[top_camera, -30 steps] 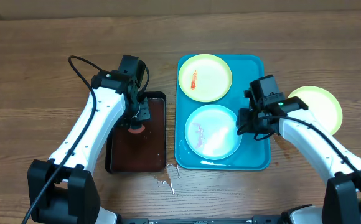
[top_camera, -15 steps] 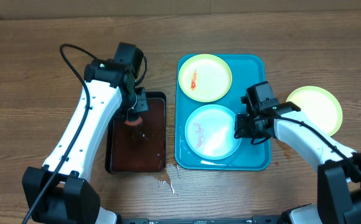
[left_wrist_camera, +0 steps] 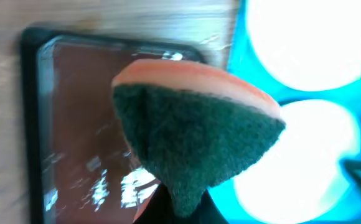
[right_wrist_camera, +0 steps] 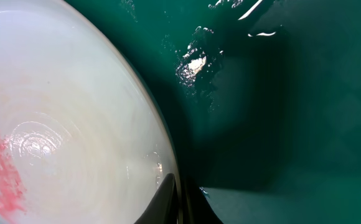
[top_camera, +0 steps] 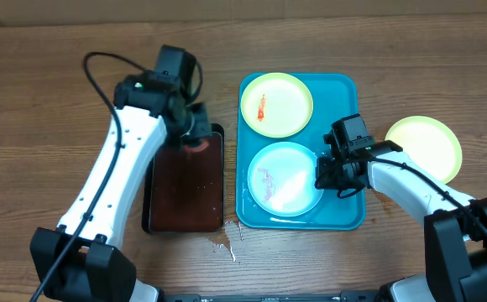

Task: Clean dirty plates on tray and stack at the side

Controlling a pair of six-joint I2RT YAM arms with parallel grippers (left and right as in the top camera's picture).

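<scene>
Teal tray [top_camera: 345, 91]: on the wooden table [top_camera: 50, 75], right of centre, with two plates in it
Yellow-green plate [top_camera: 284, 107]: in the tray's far half, a red smear left of its middle
Blue-white plate [top_camera: 292, 183]: in the tray's near half, a pink-red smear on its left part, its rim just beside the plate above
Second yellow-green plate [top_camera: 428, 147]: on the bare table, right of the tray and apart from it
Right gripper [top_camera: 327, 177]: low at the right rim of the blue-white plate; jaws pinched together on that rim, one finger over the plate, the other outside above the tray floor
Left gripper [top_camera: 196, 140]: over the far end of the brown tray, jaws clamped on the sponge
Sponge [left_wrist_camera: 199, 134]: folded, green scouring face to the wrist camera, orange layer along its upper edge
Brown tray [top_camera: 185, 193]: black-rimmed, just left of the teal tray, floor glistening wet
Wet patch [top_camera: 222, 244]: on the table near the brown tray's front right corner
</scene>
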